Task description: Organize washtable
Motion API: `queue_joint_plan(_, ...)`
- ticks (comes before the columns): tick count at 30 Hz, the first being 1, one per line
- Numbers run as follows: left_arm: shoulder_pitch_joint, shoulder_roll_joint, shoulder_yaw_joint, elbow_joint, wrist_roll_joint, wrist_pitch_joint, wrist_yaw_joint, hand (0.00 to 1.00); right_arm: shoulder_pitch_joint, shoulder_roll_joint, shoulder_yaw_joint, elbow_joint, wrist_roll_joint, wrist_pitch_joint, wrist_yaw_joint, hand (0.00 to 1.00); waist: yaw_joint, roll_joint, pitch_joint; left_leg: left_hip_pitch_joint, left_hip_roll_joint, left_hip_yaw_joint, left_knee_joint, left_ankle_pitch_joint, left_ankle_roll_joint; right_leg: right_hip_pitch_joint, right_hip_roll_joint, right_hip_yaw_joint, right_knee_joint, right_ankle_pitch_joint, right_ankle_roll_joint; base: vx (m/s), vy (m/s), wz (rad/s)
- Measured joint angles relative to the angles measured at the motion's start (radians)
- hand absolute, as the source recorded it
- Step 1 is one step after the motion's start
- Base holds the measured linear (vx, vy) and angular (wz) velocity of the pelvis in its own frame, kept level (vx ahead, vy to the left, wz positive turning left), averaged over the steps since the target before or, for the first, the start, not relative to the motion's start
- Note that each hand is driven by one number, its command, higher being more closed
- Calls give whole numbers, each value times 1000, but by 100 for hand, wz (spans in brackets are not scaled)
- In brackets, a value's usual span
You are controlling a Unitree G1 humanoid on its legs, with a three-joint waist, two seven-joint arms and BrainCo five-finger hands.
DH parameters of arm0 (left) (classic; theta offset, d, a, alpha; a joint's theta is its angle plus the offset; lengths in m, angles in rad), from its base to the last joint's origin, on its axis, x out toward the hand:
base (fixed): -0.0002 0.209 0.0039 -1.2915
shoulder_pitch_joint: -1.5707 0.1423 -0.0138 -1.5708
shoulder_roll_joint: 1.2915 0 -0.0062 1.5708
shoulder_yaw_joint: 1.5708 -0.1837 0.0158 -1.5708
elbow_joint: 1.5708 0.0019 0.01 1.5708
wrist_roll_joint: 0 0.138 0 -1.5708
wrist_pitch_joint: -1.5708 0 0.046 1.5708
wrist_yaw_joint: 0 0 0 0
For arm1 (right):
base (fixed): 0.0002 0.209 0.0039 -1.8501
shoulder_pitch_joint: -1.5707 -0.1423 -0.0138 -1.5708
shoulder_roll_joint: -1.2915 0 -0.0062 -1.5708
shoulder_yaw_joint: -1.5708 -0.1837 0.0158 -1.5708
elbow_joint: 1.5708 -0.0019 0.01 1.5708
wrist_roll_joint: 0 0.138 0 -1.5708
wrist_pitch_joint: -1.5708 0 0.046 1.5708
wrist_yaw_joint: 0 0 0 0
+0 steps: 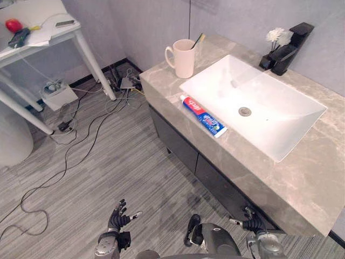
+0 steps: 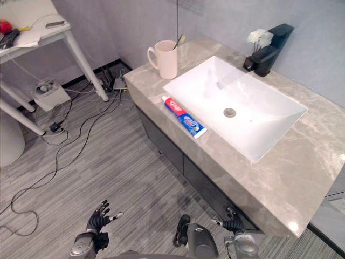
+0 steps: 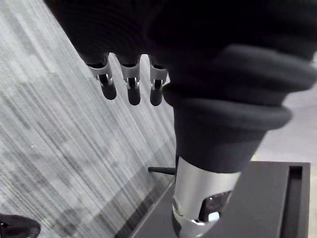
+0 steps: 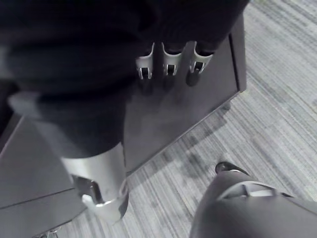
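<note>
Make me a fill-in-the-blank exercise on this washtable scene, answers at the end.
The blue, red and white toothpaste tube lies on the grey marble countertop beside the white rectangular ____. The toothbrush stands in the cream ceramic ____. The white flowers stand next to the black ____. The left hand and right hand, both open, hold ____.
Missing: sink; mug; faucet; nothing.

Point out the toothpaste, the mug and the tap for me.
toothpaste (image 1: 204,116), left eye view, middle of the tube.
mug (image 1: 184,60), left eye view, its side wall.
tap (image 1: 287,55), left eye view, its black body.
</note>
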Motion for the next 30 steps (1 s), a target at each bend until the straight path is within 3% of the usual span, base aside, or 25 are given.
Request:
queue_joint_plan(4,2,-3,0,-2,4,0,-6,0,2,8,-29,14,0,4,-1,0,25,6,0,-95,-32,-85,-167,0,0,32,20,99,-35,12,21,147,37,-78)
queue_joint_plan(7,13,-24,0,-33,11,0,-5,0,-8,6,-45,12,0,4,-2,0,28,5,0,-130,-108,-286,-417,19,-25,49,25,195,-57,21,48,165,131,-91)
queue_joint_plan(8,17,-35,-1,-47,10,0,-5,0,-7,5,-49,12,0,4,-3,0,28,8,1,-128,-113,-337,-482,32,-39,55,35,232,-63,24,60,204,193,-107)
queue_joint_plan(10,24,-46,-10,-62,10,0,-6,0,-5,6,-54,-2,0,4,-3,0,33,16,-4,-119,-104,-358,-505,49,-34,56,55,296,-45,8,85,177,213,-121)
queue_joint_plan(12,30,-51,-18,-78,10,0,-6,0,19,10,-55,-49,0,3,-4,0,34,18,-11,-99,-109,-328,-469,81,-8,50,54,362,12,-31,121,196,269,-111)
queue_joint_plan(14,28,-35,-51,-80,10,0,-7,0,47,26,-56,-63,0,3,-3,0,21,-17,-32,-78,-157,-268,-448,59,36,6,2,423,116,-104,175,205,334,-69)
queue_joint_plan(15,24,-33,-59,-82,10,0,-8,0,52,30,-55,-63,0,3,-4,0,21,-25,-36,-66,-172,-250,-452,52,47,-7,-15,433,144,-119,195,249,334,-46)
queue_joint_plan(16,21,-31,-71,-94,10,1,-8,0,52,35,-55,-62,-1,6,-3,0,20,-49,-42,-49,-189,-224,-456,46,62,-22,-36,437,188,-123,203,238,274,-62)
queue_joint_plan(19,29,-25,-85,-106,10,1,-8,0,29,45,-45,-40,-1,18,-2,0,21,-45,-35,43,-212,-130,-486,35,81,-51,-103,318,303,-107,230,222,235,-84)
queue_joint_plan(21,23,-11,-92,-107,10,1,-7,0,14,45,-19,-11,-16,21,-1,0,14,-21,-24,112,-207,-83,-550,34,88,-65,-136,151,311,-125,215,186,159,-63)
queue_joint_plan(23,17,15,-89,-104,10,1,-7,0,0,47,-13,2,-20,25,-1,0,15,-28,-25,127,-200,-58,-568,34,88,-70,-130,49,221,-106,190,181,47,-49)
queue_joint_plan(24,15,32,-84,-94,10,5,-3,0,-6,41,-16,17,-23,26,-2,0,16,-42,-30,130,-201,-47,-560,31,83,-62,-104,49,133,-46,132,190,-22,-50)
queue_joint_plan(25,19,27,-73,-89,10,1,-2,0,-7,34,-20,20,-23,26,-2,0,19,-34,-32,131,-191,-43,-554,30,82,-53,-92,52,118,-29,121,242,-38,-52)
queue_joint_plan(27,39,18,-72,-80,10,2,-6,0,-4,3,-23,20,-22,26,-3,0,22,7,-26,129,-167,-37,-503,27,76,2,-62,56,35,-14,121,197,-37,-31)
queue_joint_plan(30,55,17,-69,-60,10,14,-6,0,20,-2,-23,24,-21,27,-2,0,24,24,-25,96,-131,-37,-361,25,72,74,-36,66,-52,10,124,148,-23,-11)
